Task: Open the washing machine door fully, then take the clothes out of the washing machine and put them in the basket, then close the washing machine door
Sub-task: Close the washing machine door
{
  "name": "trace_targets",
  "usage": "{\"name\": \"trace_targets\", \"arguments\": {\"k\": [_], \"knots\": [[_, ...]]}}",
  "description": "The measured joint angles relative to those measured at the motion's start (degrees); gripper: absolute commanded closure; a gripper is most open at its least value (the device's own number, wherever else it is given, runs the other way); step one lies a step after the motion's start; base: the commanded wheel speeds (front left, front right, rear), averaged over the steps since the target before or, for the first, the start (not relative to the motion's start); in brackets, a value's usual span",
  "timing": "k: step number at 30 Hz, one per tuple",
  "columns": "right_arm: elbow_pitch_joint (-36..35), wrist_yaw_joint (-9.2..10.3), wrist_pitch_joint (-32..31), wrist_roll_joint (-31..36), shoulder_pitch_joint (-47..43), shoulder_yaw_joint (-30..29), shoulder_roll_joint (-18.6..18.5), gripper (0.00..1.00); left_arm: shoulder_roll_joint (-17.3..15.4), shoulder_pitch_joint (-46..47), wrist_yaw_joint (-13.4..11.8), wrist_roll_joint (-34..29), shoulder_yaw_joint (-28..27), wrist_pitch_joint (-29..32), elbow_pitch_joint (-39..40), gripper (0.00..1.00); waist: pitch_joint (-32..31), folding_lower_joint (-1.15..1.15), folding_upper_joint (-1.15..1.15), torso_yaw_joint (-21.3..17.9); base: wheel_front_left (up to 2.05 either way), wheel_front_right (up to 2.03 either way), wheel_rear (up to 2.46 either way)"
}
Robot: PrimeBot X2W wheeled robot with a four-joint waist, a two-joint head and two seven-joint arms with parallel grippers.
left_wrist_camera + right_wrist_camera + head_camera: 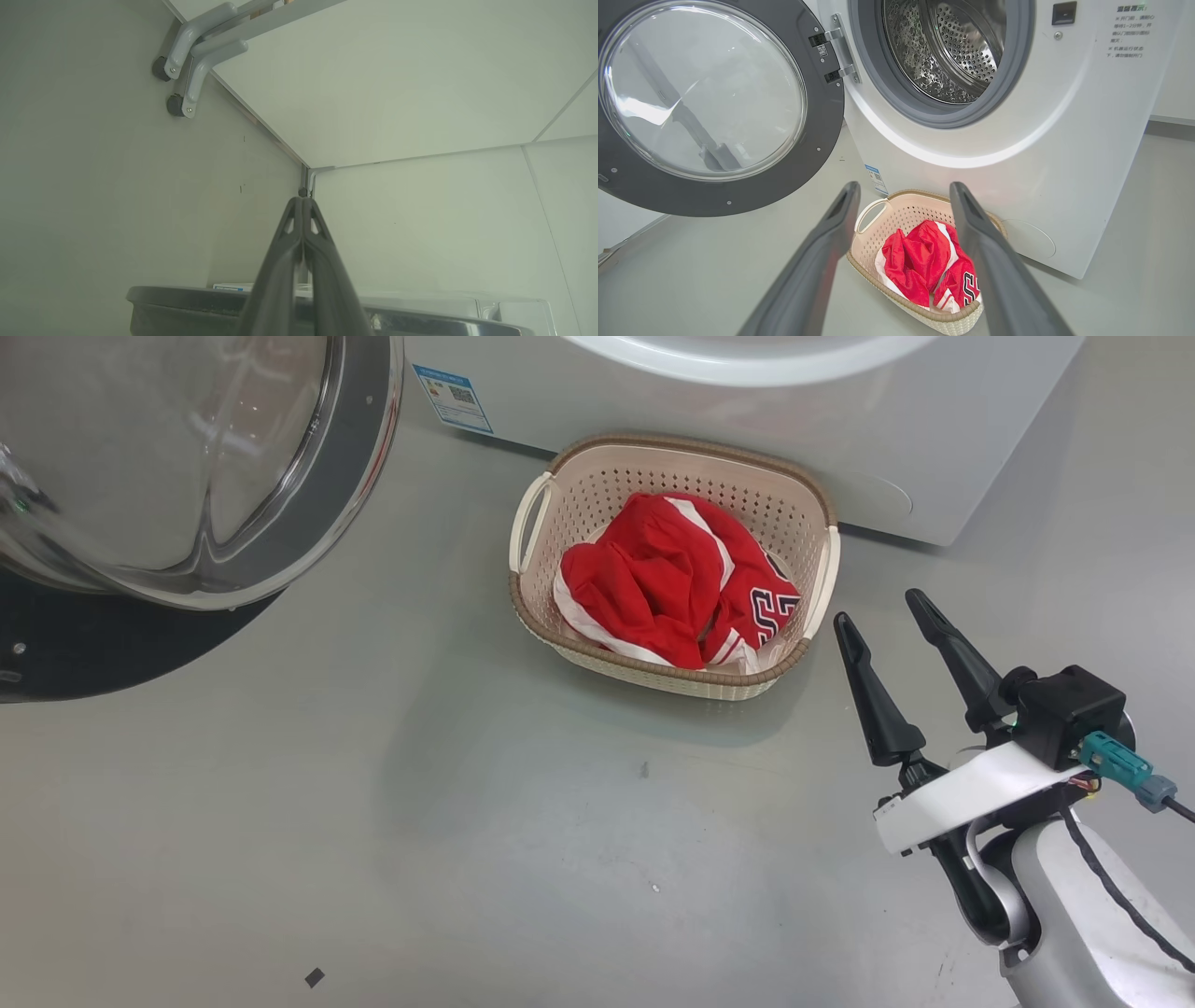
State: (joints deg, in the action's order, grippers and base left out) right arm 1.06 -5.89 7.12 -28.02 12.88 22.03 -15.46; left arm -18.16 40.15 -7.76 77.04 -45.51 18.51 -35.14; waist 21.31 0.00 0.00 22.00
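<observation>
- The basket [691, 446] is set on the floor before the washing machine [653, 401] — red clothes [653, 579] are heaped inside.
- The washing machine door [359, 457] is swung open, upper left.
- The right gripper [879, 609] is held just right of the basket, fingers spread, empty.

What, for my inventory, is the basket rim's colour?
Brown, woven-look: the basket rim shows best in the head view.

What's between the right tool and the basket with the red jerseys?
Nothing. In the head view, a narrow strip of bare grey floor separates the open right tool from the basket holding the clothes.
</observation>
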Motion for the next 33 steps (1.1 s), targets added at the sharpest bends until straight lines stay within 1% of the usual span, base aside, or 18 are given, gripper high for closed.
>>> {"name": "trace_targets", "arguments": {"k": [4,8,15,16,20,33], "knots": [[0.01,0.00,0.01,0.01,0.10,0.10,0.03,0.00,-0.08,1.13,0.00,0.01,0.86,2.98,-3.46,1.00,-0.03,0.00,0.00,-0.35,0.00,0.00,0.00],[0.04,-0.01,0.25,0.01,0.14,0.29,0.05,0.00,-0.14,4.82,0.00,0.08,2.21,6.49,-5.79,1.00,-0.16,0.00,0.00,-0.77,0.00,0.00,0.00],[0.10,-0.01,0.26,0.00,0.16,0.48,0.19,0.00,-1.03,6.95,0.00,0.03,3.69,9.48,-7.39,1.00,-0.33,0.00,0.00,-1.17,0.00,0.00,0.00],[0.16,-0.01,0.29,0.01,0.16,0.53,0.23,0.00,-1.69,7.48,0.01,0.01,4.37,10.40,-7.56,1.00,-0.39,0.00,0.00,-1.28,0.00,0.00,0.00],[0.31,-0.02,0.34,0.01,0.17,0.59,0.29,0.00,-2.67,7.85,0.01,-0.45,5.63,12.35,-7.58,1.00,-0.52,0.00,0.00,-1.44,0.00,0.00,0.00],[1.05,-0.08,1.08,-0.09,0.20,0.78,0.64,0.00,-4.31,8.17,0.01,-0.57,7.25,17.52,-9.85,1.00,-1.47,0.00,0.00,-1.61,0.00,0.00,0.00]]}}
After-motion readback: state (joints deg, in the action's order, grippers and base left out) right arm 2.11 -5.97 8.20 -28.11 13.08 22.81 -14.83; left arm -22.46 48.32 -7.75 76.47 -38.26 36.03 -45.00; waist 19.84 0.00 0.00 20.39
